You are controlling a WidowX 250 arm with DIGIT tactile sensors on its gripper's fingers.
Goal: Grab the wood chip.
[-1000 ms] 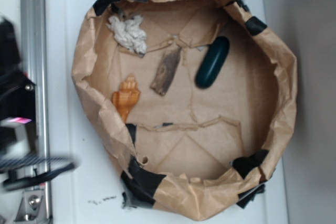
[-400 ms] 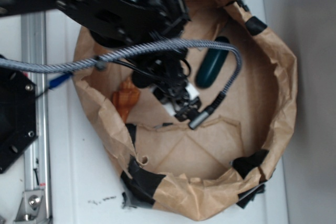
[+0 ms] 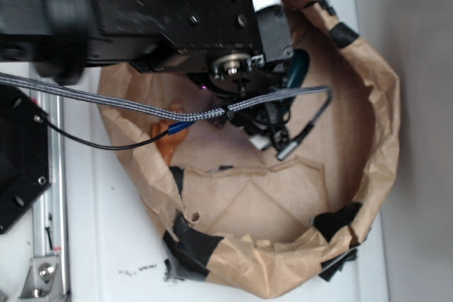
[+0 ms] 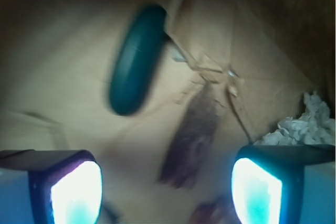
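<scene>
Wood chip (image 4: pixel 193 139) lies on the brown paper floor of the bag (image 3: pixel 382 139), seen from the wrist view as a dark elongated sliver running up and away between the two fingers. From the exterior view the arm hides most of it.

Going left to right in the wrist view: the left pad (image 4: pixel 73 192) glows pale blue-white at the bottom edge; above it lies the green oblong (image 4: pixel 137 59), near the chip but not touching it; then the chip; then the right pad (image 4: pixel 257 192), with a white crumpled wad (image 4: pixel 304 124) just behind it. The gripper (image 4: pixel 167 195) stands wide, holding nothing, with the chip's near end roughly centred in the gap.

My read of the risks: the chip is flat and thin, so the fingers could close above it and miss, or pinch a fold of paper along with it. Its long axis runs away from the camera, so the pads would close across its narrow width, which seems favourable. A drift left could nudge the oblong. The picture is blurred, so alignment is uncertain.

No brand, label or writing is legible in either view.
</scene>
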